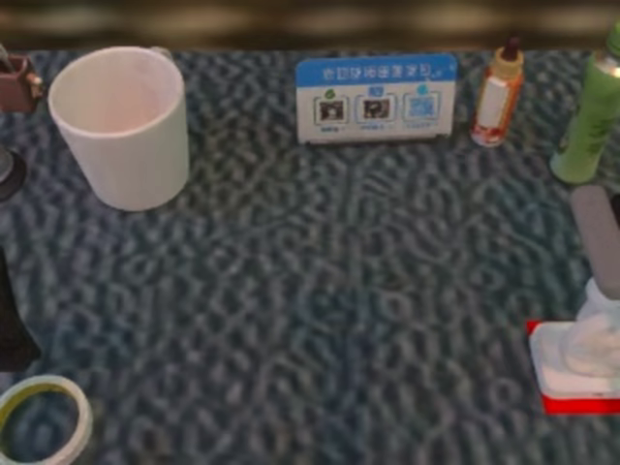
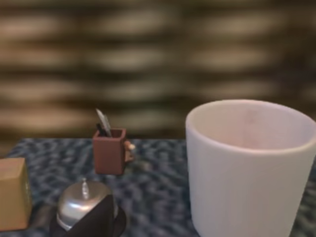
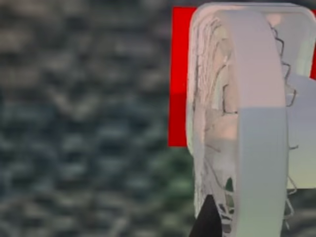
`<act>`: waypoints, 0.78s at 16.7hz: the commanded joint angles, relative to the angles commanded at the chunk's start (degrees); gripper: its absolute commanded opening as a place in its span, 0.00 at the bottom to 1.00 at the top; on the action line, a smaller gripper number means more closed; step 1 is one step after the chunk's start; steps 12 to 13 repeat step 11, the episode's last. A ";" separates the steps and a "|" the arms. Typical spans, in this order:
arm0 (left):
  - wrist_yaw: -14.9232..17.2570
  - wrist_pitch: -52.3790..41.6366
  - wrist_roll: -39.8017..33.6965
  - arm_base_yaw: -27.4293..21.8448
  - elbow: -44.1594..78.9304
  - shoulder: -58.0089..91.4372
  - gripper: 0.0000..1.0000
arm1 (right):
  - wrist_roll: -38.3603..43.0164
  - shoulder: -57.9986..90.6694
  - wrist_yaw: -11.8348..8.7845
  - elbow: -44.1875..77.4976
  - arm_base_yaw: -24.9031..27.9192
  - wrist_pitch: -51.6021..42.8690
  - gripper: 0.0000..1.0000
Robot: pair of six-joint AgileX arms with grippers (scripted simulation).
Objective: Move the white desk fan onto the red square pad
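The white desk fan (image 1: pixel 593 341) stands upright at the table's right edge, its squarish base (image 1: pixel 554 366) resting on the red square pad (image 1: pixel 572 403). The pad shows as a thin red border along the base's left and near sides. In the right wrist view the fan (image 3: pixel 256 98) fills the frame edge-on, with the red pad (image 3: pixel 178 89) behind it. My right gripper (image 1: pixel 601 291) hangs directly over the fan under a grey arm link (image 1: pixel 596 237), and a dark part of it lies against the grille. My left arm (image 1: pixel 12 320) is parked at the left edge.
A large white mug (image 1: pixel 124 124) stands back left, with a brown pen holder (image 2: pixel 109 150), a silver bell (image 2: pixel 85 203) and a tan block (image 2: pixel 12 192) near it. A blue sign (image 1: pixel 376 99), orange bottle (image 1: pixel 497 92) and green bottle (image 1: pixel 591 116) line the back. A tape ring (image 1: pixel 41 418) lies front left.
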 joint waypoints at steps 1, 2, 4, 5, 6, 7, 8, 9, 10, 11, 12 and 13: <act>0.00 0.00 0.00 0.00 0.00 0.00 1.00 | 0.00 0.00 0.00 0.00 0.00 0.00 0.68; 0.00 0.00 0.00 0.00 0.00 0.00 1.00 | 0.00 0.00 0.00 0.00 0.00 0.00 0.75; 0.00 0.00 0.00 0.00 0.00 0.00 1.00 | 0.00 0.00 0.00 0.00 0.00 0.00 0.90; 0.00 0.00 0.00 0.00 0.00 0.00 1.00 | 0.00 0.00 0.00 0.00 0.00 0.00 0.98; 0.00 0.00 0.00 0.00 0.00 0.00 1.00 | 0.00 0.00 0.00 0.00 0.00 0.00 1.00; 0.00 0.00 0.00 0.00 0.00 0.00 1.00 | 0.00 0.00 0.00 0.00 0.00 0.00 1.00; 0.00 0.00 0.00 0.00 0.00 0.00 1.00 | 0.00 0.00 0.00 0.00 0.00 0.00 1.00; 0.00 0.00 0.00 0.00 0.00 0.00 1.00 | 0.00 0.00 0.00 0.00 0.00 0.00 1.00; 0.00 0.00 0.00 0.00 0.00 0.00 1.00 | 0.00 0.00 0.00 0.00 0.00 0.00 1.00; 0.00 0.00 0.00 0.00 0.00 0.00 1.00 | 0.00 0.00 0.00 0.00 0.00 0.00 1.00; 0.00 0.00 0.00 0.00 0.00 0.00 1.00 | 0.00 0.00 0.00 0.00 0.00 0.00 1.00; 0.00 0.00 0.00 0.00 0.00 0.00 1.00 | 0.00 0.00 0.00 0.00 0.00 0.00 1.00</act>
